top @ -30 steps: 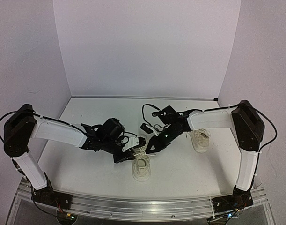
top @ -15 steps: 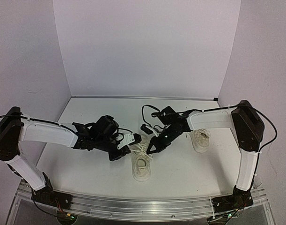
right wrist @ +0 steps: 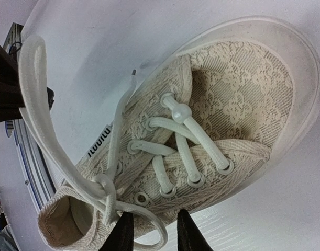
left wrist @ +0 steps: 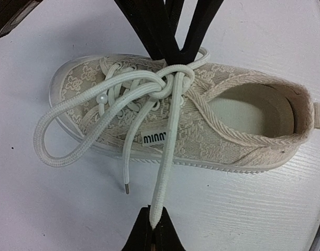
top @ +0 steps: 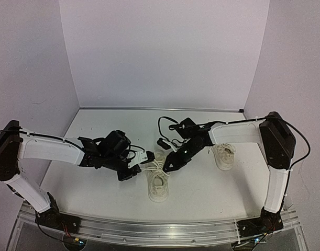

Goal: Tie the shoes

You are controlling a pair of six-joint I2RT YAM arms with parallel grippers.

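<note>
Left claw: my left claw (left wrist: 153,222) is pinched tight on the flat lace (left wrist: 167,151), which runs taut from it up to the knot (left wrist: 167,86).
Right claw: my right claw (right wrist: 154,217) stands narrowly apart by the shoe's knot. A strand lies between its fingers, unsqueezed as far as I can tell.
Shoes: the near shoe (top: 158,184) lies on the counter (top: 212,193) between both claws; the second shoe (top: 224,156) sits well apart, under the right arm.
Risk, slip: I hold the lace near its very tip, so a hard pull could strip it free.
Risk, loop: the slack loop (left wrist: 57,138) could be drawn through the knot, undoing the bow.
Risk, drag: nothing pins the near shoe, so pulling may slide it.
</note>
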